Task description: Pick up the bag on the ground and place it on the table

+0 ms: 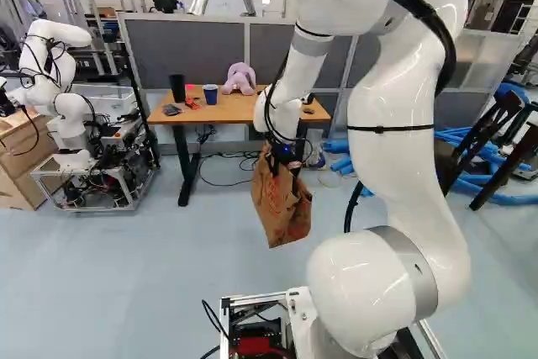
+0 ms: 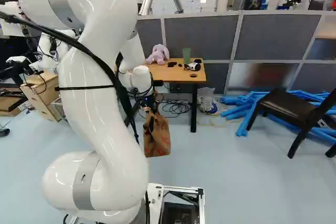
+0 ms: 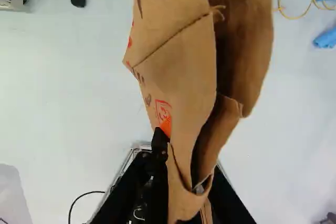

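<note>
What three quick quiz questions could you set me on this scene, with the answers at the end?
1. Multiple choice: what is the gripper holding?
a) a chair
b) a brown paper bag
c) a blue hose

2. True or false: the bag is already standing on the table.

3. Short answer: what colour is the soft toy sitting on the table?

Key: 1 b; 2 false, it hangs from the gripper; 3 light purple.
</note>
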Robot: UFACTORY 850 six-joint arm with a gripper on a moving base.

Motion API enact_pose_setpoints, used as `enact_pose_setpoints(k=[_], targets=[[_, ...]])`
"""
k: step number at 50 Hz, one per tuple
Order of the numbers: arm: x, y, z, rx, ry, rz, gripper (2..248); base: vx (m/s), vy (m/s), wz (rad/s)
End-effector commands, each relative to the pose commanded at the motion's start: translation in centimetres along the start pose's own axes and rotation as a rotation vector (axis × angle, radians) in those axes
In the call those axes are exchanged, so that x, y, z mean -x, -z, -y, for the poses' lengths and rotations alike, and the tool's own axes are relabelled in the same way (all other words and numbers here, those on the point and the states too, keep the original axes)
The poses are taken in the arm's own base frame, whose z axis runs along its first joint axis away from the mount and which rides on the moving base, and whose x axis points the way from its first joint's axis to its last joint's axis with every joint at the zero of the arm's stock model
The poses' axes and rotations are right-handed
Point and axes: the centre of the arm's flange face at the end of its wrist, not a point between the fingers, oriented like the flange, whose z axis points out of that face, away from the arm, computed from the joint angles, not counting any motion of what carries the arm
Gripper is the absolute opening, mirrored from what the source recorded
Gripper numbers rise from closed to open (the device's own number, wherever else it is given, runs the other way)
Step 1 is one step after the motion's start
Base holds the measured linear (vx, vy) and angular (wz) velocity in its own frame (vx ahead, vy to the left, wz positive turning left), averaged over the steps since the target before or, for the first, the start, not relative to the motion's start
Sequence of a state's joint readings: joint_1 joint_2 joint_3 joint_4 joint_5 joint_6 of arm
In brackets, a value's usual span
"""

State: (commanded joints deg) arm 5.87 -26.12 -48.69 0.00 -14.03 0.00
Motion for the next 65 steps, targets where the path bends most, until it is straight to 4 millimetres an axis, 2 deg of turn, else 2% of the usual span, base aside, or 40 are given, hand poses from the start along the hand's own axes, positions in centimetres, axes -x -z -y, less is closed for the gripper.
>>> enact_pose_setpoints(k=[65], targets=[[0.2,9.6,-0.5,0.001,-0.011,0.091,20,0.000,0.000,0.000]])
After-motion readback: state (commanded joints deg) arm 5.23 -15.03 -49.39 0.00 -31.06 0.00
